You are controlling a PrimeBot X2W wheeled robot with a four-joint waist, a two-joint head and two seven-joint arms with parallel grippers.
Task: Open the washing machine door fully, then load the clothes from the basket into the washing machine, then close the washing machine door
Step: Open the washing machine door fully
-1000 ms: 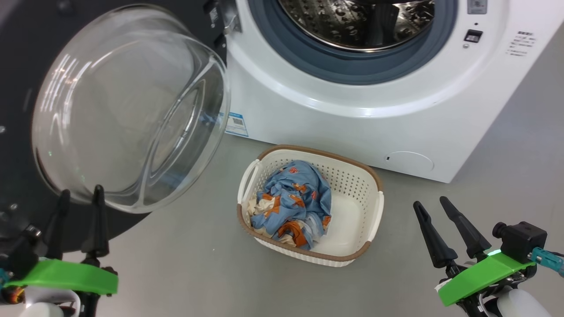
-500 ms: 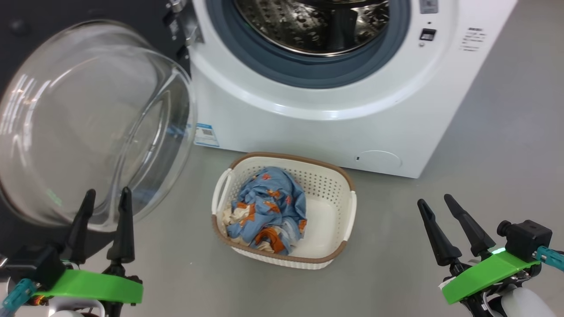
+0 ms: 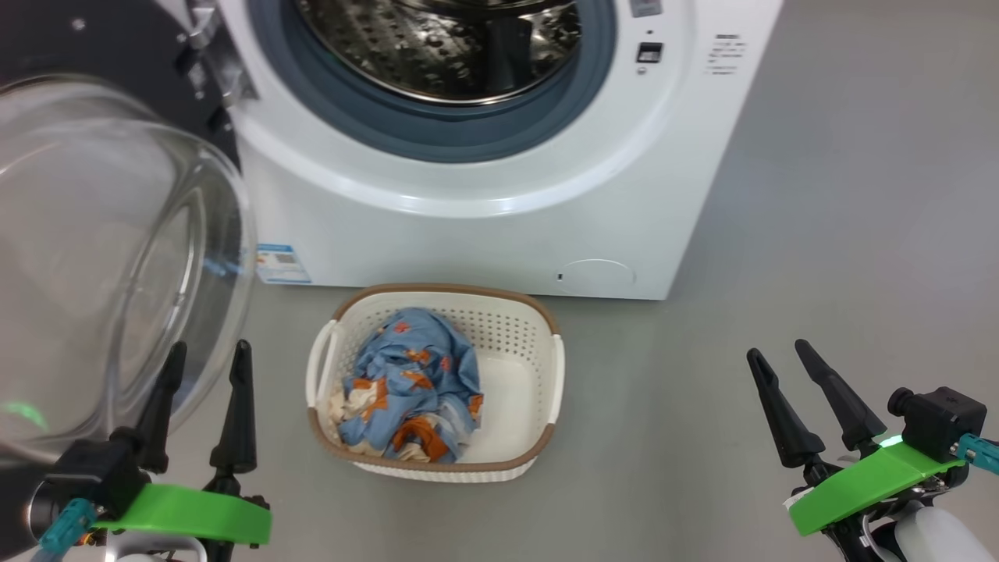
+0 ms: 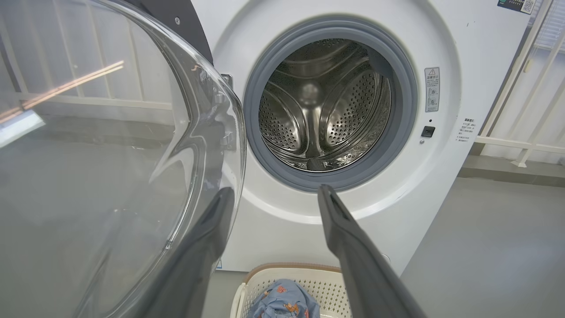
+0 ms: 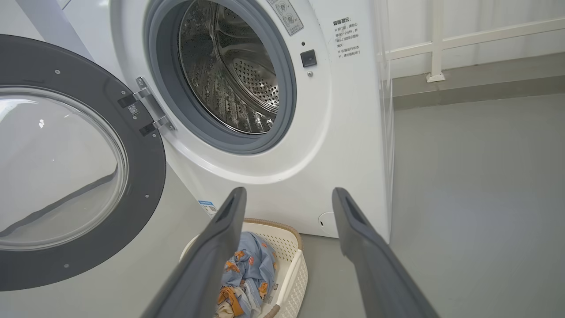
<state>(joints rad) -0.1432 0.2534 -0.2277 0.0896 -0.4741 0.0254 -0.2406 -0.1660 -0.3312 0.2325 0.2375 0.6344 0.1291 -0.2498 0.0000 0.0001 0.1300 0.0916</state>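
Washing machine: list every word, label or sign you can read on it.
No text on the washing machine reads clearly.
Warning sticker, upper front: triangle sign, print too small.
Chinese notice, front panel: too small.
Blue sticker, lower front: blurred.

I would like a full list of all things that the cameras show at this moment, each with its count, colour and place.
washing machine: one, white, on the floor behind the basket
washing machine door: one, black rim, clear glass bowl, swung open on the left
drum: one, steel, inside the opening
gasket: one, blue-grey, around the drum
sticker: one, blue and white, machine front, low left
round flap: one, white, machine front, low right
basket: one, cream, brown rim, on the floor
clothes: one heap, light blue, orange, cream, in the basket's left half
floor: grey
railing: white, beyond the machine
left gripper: one, dark fingers, green mount, lower left, open
right gripper: one, same colours, lower right, open
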